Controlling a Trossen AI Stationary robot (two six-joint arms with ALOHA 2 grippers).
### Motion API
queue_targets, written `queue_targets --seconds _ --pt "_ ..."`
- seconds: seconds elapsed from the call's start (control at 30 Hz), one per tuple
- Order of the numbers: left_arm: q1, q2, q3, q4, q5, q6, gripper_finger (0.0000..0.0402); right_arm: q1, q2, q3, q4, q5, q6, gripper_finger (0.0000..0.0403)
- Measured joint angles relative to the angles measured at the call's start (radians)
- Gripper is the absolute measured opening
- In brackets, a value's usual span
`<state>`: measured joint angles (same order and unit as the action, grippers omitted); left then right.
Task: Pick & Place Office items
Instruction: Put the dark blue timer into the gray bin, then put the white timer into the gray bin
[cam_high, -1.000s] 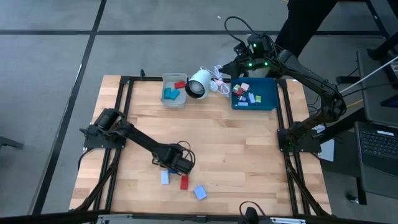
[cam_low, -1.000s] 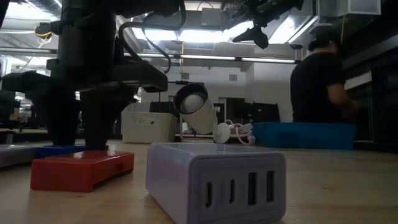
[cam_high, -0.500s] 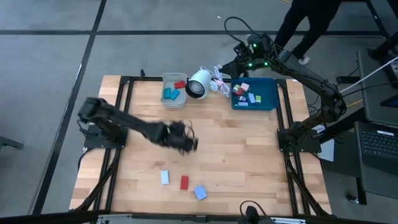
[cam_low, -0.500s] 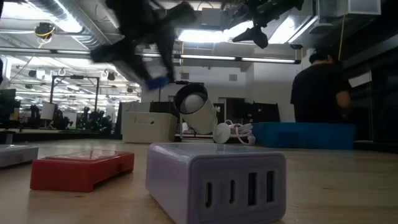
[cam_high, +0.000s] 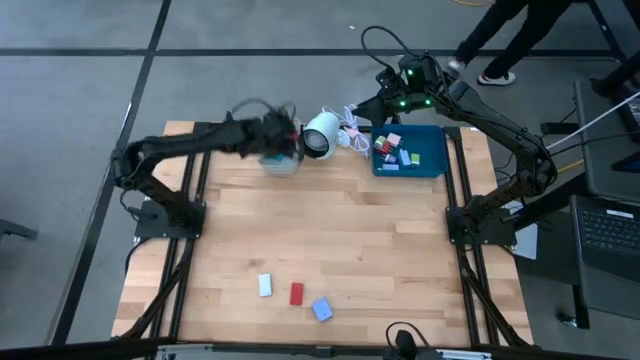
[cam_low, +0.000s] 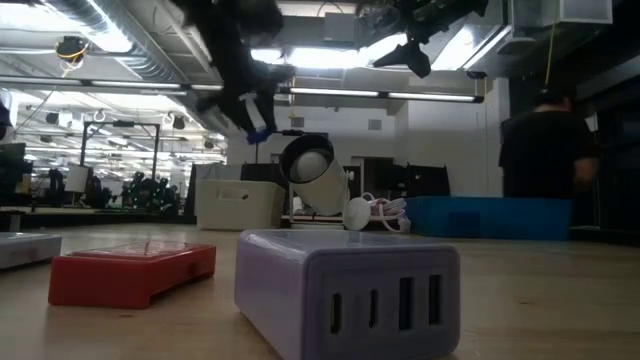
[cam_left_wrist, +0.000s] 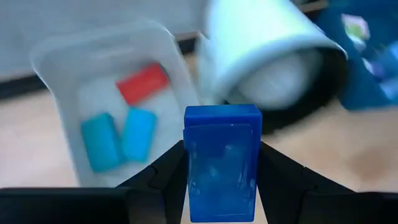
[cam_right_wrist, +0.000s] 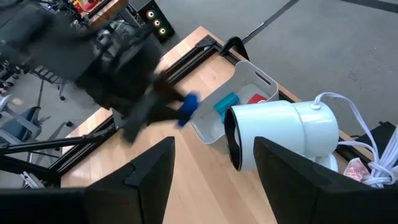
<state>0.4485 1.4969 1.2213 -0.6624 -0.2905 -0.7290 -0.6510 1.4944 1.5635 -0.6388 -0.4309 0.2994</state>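
Wooden table (cam_high: 340, 240) | my left gripper (cam_left_wrist: 222, 163) pinches blue rectangular block (cam_left_wrist: 222, 158) above grey plastic bin (cam_left_wrist: 56, 59), ready to drop | right gripper (cam_right_wrist: 211, 163) spread, waiting beside blue tray (cam_high: 435, 150).

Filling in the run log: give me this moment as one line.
left tool: shut on blue block, above grey bin | right tool: open, beside blue tray | three blocks on table

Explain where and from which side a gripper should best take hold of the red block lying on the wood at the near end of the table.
The red block lies flat, a low rectangle with its long axis running toward the far end. Probably best to come straight down from above and close on its two long sides at mid-length. The white block and the light-blue block lie apart from it, so both sides look free for the fingers.
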Motion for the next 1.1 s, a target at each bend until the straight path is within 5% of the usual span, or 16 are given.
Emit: queue_targets --seconds 0.3,0.57,0.7,0.87,1.1 --pt "0.289 0.131 -0.005 0.088 0.216 0.173 0.0149 -0.001 0.000 0.000 0.000 -0.003 -0.019 0.0225" --pt "0.298 0.276 -0.007 0.135 0.284 0.203 0.0149 -0.010 0.000 0.000 -0.001 -0.004 -0.020 0.0225" --pt "0.275 0.295 -0.007 0.145 0.309 0.200 0.0224 -0.010 0.000 0.000 -0.002 -0.004 -0.020 0.0225" --pt "0.253 0.256 -0.007 0.149 0.222 0.193 0.0317 -0.011 0.000 0.000 -0.011 -0.007 -0.029 0.0225" --pt "0.203 0.134 -0.006 0.092 0.241 0.116 0.0329 -0.011 0.000 0.000 -0.026 -0.007 -0.042 0.0225"
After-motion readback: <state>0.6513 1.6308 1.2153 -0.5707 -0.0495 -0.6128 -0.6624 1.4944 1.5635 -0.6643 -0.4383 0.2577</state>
